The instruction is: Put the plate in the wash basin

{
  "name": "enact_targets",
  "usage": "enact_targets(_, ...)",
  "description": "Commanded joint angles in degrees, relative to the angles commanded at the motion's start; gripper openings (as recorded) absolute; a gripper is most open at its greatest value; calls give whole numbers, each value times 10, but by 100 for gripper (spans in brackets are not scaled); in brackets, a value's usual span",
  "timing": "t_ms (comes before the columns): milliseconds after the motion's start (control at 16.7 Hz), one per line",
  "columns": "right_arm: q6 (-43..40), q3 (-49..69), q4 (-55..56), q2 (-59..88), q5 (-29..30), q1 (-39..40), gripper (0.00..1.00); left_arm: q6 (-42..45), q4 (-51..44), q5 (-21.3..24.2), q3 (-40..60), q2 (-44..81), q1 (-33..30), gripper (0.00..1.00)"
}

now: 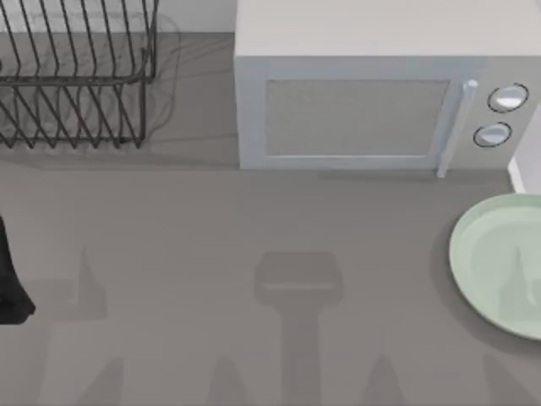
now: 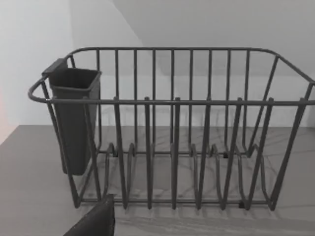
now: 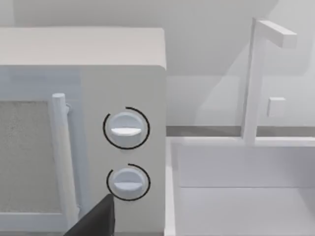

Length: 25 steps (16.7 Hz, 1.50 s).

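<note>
Glossy round plate (image 1: 499,262), white straight-rimmed basin (image 3: 236,162)

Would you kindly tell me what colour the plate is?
Pale mint green; the plate shows best in the top view.

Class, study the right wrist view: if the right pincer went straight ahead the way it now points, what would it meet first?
Most likely the microwave, at its front panel by the lower knob, which sits just ahead of the dark right pincer tip. The wash basin lies beside that line. Depth is unclear.
</note>
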Motion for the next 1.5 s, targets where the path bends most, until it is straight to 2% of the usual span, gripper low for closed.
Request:
enact_targets(180,5,17,-14,18,0,4,100,0,0,0,0,0,0,100)
enact_targets(420,29,112,-88,127,0,27,100,0,0,0,0,0,0,100)
enact_targets(1200,162,623,-500,835,-1,161,100,0,0,0,0,0,0,100)
enact_targets(1500,197,759,-605,1022,0,192,100,0,0,0,0,0,0,100)
